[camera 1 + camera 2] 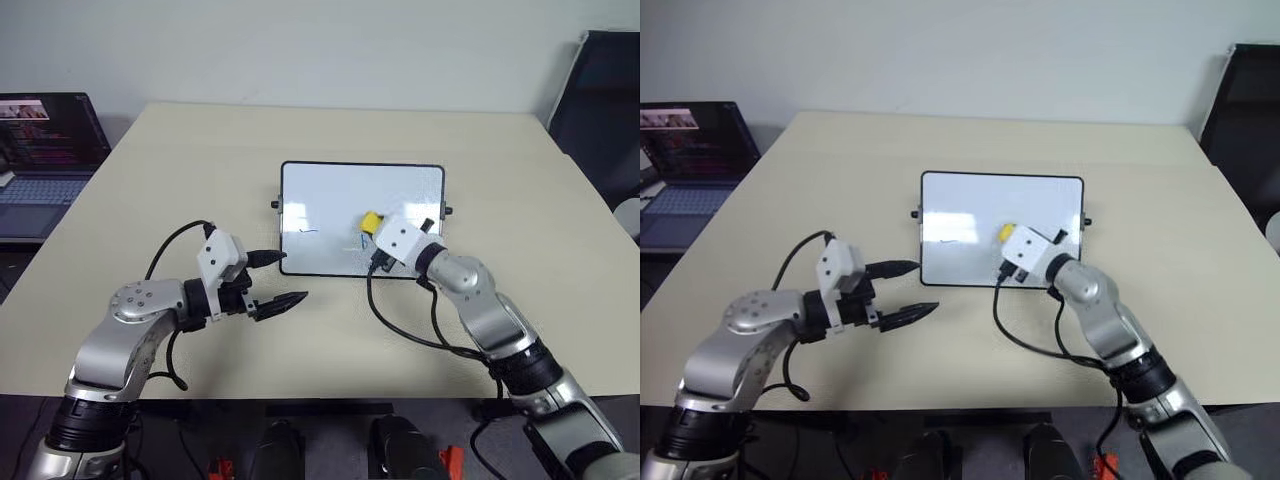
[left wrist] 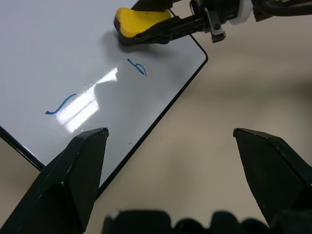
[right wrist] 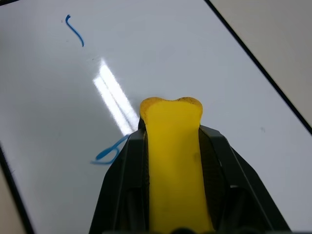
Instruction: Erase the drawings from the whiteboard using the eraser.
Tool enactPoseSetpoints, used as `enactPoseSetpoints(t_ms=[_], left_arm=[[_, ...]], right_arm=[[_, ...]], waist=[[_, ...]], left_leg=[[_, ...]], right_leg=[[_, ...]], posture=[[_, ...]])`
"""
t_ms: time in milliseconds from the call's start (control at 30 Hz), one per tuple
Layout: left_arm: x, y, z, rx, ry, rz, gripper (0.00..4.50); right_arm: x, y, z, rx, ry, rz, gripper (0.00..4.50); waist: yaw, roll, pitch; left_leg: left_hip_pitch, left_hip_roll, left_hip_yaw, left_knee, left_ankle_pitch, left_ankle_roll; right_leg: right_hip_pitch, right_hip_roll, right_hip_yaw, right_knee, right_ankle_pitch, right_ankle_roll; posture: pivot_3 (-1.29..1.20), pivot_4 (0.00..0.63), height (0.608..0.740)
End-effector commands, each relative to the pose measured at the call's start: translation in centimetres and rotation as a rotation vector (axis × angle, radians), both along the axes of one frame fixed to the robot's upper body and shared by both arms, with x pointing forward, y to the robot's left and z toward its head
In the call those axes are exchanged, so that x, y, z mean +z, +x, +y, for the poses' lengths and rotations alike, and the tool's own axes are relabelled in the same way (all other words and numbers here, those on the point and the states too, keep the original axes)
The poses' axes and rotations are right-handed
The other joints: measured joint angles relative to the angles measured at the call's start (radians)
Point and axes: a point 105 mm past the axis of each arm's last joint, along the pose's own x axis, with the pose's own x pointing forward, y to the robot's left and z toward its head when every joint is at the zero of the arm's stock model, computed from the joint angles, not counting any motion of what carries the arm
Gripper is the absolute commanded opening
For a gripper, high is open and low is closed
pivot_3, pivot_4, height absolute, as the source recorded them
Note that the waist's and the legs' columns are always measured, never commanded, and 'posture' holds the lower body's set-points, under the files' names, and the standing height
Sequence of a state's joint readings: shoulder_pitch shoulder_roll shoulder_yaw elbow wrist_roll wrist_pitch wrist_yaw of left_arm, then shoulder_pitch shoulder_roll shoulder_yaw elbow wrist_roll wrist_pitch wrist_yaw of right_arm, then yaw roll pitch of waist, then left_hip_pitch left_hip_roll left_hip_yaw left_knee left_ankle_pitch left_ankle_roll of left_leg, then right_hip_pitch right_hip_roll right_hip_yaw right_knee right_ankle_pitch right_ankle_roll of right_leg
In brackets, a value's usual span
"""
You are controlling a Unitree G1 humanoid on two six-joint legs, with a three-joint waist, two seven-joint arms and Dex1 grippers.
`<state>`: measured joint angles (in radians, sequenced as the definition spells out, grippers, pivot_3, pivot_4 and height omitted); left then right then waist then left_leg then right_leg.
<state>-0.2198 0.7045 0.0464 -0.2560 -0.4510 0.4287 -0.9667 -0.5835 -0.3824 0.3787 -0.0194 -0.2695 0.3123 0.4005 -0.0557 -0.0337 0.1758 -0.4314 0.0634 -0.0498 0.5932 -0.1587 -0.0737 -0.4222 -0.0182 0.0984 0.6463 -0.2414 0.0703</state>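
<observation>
The whiteboard (image 1: 340,190) lies flat in the middle of the table, black-framed. My right gripper (image 3: 171,129) is shut on the yellow eraser (image 1: 370,221), which it holds over the board's right half, close to the surface. Two blue drawings show on the board: a small loop (image 3: 109,153) just beside the eraser and a short curved stroke (image 3: 74,30) further toward the board's left. My left gripper (image 1: 292,277) hovers open at the board's near-left corner, with nothing between its fingers. From the left wrist I see the same stroke (image 2: 61,105), the loop (image 2: 138,67) and the eraser (image 2: 136,22).
An open laptop (image 1: 45,150) sits on a separate surface off the table's left side. A black chair (image 1: 600,110) stands at the far right. The beige table (image 1: 200,160) stretches wide around the board. Black cables hang from both wrists.
</observation>
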Motion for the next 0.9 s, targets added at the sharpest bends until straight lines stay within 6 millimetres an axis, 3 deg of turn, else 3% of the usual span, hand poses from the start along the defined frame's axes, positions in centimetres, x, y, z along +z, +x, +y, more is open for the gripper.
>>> enactPoseSetpoints(t_ms=[33,200,333,433,600,800,900], left_arm=[[1.0,-0.2,-0.3,-0.019,0.012,-0.048,4.5],[1.0,-0.2,-0.3,-0.017,0.009,-0.051,4.5],[1.1,-0.2,-0.3,-0.017,0.008,-0.053,4.5],[1.1,-0.1,-0.3,-0.018,0.007,-0.053,4.5],[1.0,-0.2,-0.3,-0.023,0.008,-0.05,4.5],[0.8,-0.1,-0.2,-0.01,0.003,-0.045,4.5],[0.7,0.0,0.1,0.01,-0.007,-0.04,4.5]], right_arm=[[-0.6,0.1,0.4,0.027,-0.049,0.022,1.07],[-3.7,-0.8,-0.7,0.025,-0.122,0.197,1.07],[-4.5,-1.5,-1.2,0.042,-0.158,0.244,1.07],[-4.0,-1.2,-1.5,0.036,-0.178,0.208,1.07],[-0.3,1.2,-1.9,-0.087,-0.105,0.007,1.07],[-2.8,-0.3,-1.1,0.004,-0.156,0.124,1.07],[-3.0,-1.2,-0.5,0.057,-0.168,0.133,1.07]], waist=[[0.0,0.0,0.0],[-0.001,0.0,0.0],[-0.001,0.0,0.0],[-0.001,-0.001,0.0],[-0.002,-0.001,0.0],[-0.001,-0.001,-0.001],[-0.001,-0.001,-0.001]], left_leg=[[0.0,0.0,0.0,0.0,0.0,0.0],[0.001,0.0,0.0,0.001,0.0,0.0],[0.003,0.0,0.0,0.003,0.0,0.0],[0.003,0.0,0.0,0.006,0.0,0.0],[0.003,0.0,0.0,0.008,0.0,0.0],[0.003,0.0,0.0,0.008,0.0,0.0],[0.003,0.0,0.0,0.005,0.0,0.0]], right_leg=[[0.0,0.0,0.0,0.0,0.0,0.0],[0.001,0.0,0.0,0.002,0.0,0.0],[0.003,0.0,0.001,0.002,0.001,-0.001],[0.003,0.0,0.001,0.002,0.001,-0.001],[0.003,0.0,0.001,0.002,0.002,-0.002],[0.003,0.0,0.001,0.002,0.002,-0.002],[0.003,0.0,0.001,0.002,0.002,-0.002]], posture=[[0.0,0.15,0.74],[0.0,0.15,0.74],[0.0,0.15,0.74],[0.0,0.15,0.74],[0.0,0.15,0.74],[0.0,0.15,0.74],[0.0,0.15,0.74]])
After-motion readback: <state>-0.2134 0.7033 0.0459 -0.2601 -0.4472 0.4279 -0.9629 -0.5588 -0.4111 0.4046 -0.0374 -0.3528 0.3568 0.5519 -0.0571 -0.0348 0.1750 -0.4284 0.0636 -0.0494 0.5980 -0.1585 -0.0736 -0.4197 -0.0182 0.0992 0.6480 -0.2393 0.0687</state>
